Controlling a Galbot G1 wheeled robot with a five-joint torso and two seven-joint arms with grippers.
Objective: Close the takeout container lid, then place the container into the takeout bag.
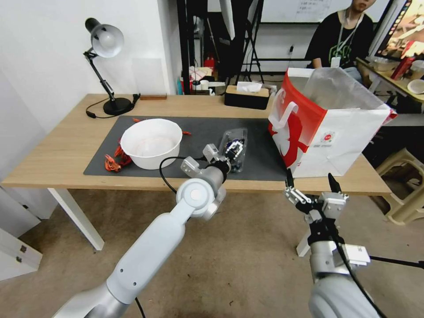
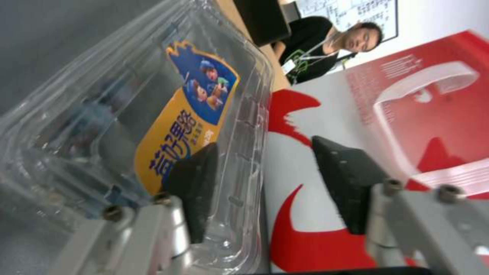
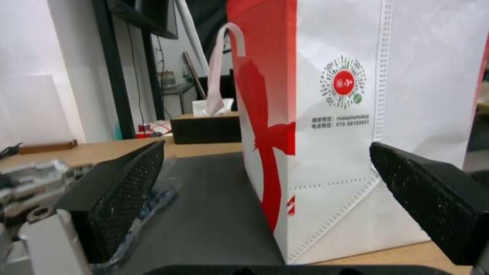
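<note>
The takeout container (image 1: 237, 148), a small clear clamshell with dark berries, lies on the dark mat (image 1: 260, 163) just left of the takeout bag (image 1: 329, 132). Its lid (image 2: 153, 99) with the blue-yellow label (image 2: 196, 110) lies over the base; I cannot tell whether it is snapped shut. My left gripper (image 2: 259, 145) is open at the container's near end, one finger (image 2: 193, 191) against the clear plastic, the other finger (image 2: 346, 183) off to the bag's side. The right gripper (image 1: 310, 176) hangs open in front of the table edge, facing the white-and-red takeout bag (image 3: 326, 114).
A large white bowl (image 1: 151, 142) stands on the mat's left, with red scraps (image 1: 112, 161) beside it. A desk lamp (image 1: 106, 44) and a black tissue box (image 1: 246, 96) stand along the table's back. A plastic stool (image 1: 404, 176) is at the right.
</note>
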